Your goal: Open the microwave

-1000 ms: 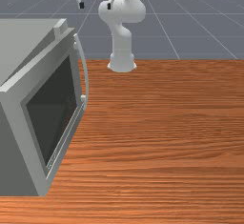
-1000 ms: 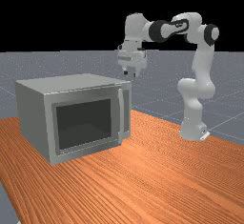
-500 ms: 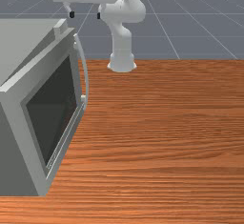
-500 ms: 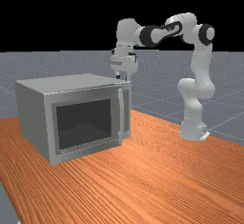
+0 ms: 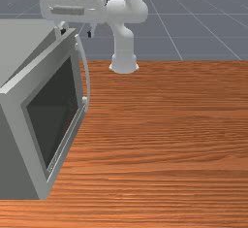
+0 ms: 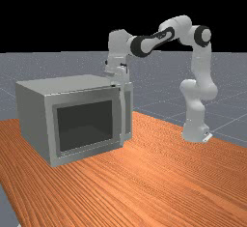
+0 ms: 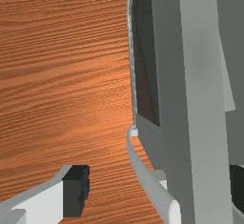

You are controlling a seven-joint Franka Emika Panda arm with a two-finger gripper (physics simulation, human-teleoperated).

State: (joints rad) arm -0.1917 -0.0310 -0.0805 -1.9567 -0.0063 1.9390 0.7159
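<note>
Because the door [image 5: 42,108] appeared only slightly ajar in the front view, the opening step was judged not begun. The microwave [image 5: 22,38] stood on the tabletop [image 5: 164,125] at the front view's left. The gripper [image 5: 76,32] was at the top of the door, near the upper end of the handle [image 5: 85,72]. The fingers [image 5: 89,34] were spread apart.

The far view gave the full reach of the arm [image 6: 200,69] from its base, which the front view cropped. It placed the gripper over the microwave's handle end and presented the window [image 6: 86,124] more squarely, with the door seemingly flush.

The wrist view resolved what the other two left less clear: the gap behind the handle, and its mount [image 7: 134,132] at the near side of the door. Part of the handle and the door's top edge lay between the open fingers; nothing was gripped. Contact with the microwave could not be confirmed.

Positioning was judged well advanced. Remaining steps: engage the handle, pull, and swing the door out.
</note>
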